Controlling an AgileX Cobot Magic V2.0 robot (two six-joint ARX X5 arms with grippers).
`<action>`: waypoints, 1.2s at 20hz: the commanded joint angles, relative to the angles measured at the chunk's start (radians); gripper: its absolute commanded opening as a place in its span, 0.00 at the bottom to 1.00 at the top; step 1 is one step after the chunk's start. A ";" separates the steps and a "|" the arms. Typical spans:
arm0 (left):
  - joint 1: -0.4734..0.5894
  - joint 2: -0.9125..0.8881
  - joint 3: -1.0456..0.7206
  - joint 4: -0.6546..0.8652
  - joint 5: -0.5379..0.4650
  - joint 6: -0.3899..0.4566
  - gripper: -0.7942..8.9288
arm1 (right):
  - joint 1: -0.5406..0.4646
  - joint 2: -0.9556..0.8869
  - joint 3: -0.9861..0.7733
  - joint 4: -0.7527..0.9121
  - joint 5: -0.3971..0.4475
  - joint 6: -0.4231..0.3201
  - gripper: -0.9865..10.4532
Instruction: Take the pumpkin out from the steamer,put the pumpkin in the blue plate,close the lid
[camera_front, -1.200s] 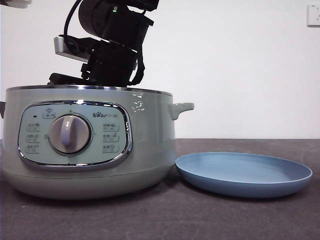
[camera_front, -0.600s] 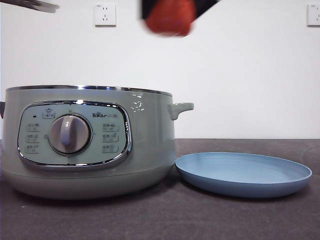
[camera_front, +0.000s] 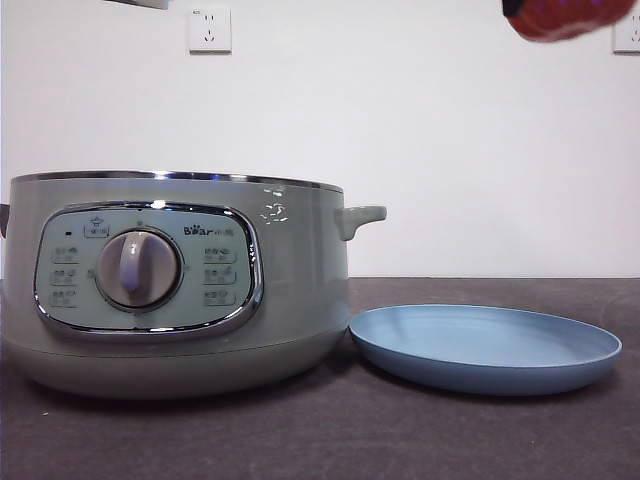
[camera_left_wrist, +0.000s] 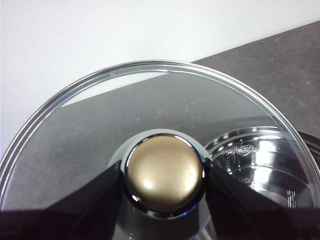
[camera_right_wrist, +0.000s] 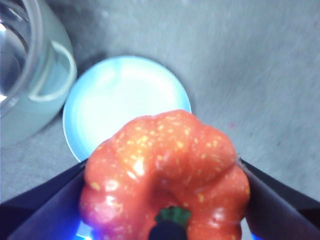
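Front view: pumpkin (camera_front: 570, 18), clamped by right gripper (camera_right_wrist: 165, 200), has shifted right, now above plate (camera_front: 486, 348); left gripper (camera_left_wrist: 164, 175) grips lid (camera_left_wrist: 100, 130).

steamer (camera_front: 180, 285), blue plate (camera_front: 486, 347), pumpkin (camera_front: 562, 17) aloft

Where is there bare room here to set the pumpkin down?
The blue plate lies bare beside the steamer, under the pumpkin that the right tool holds high. Dark table shows bare in front of the plate. The steamer's mouth stands uncovered, since the left tool holds the lid aloft. It is tight only where the plate nearly meets the steamer.
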 joint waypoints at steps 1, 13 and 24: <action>0.000 -0.010 0.004 0.049 -0.002 0.011 0.07 | 0.002 -0.062 -0.175 0.096 0.000 0.049 0.08; 0.000 -0.010 0.004 0.050 0.022 0.008 0.07 | 0.000 0.026 -0.658 0.723 -0.140 0.016 0.09; 0.000 -0.010 0.004 0.050 0.040 0.008 0.07 | -0.006 0.251 -0.658 0.805 -0.165 -0.015 0.49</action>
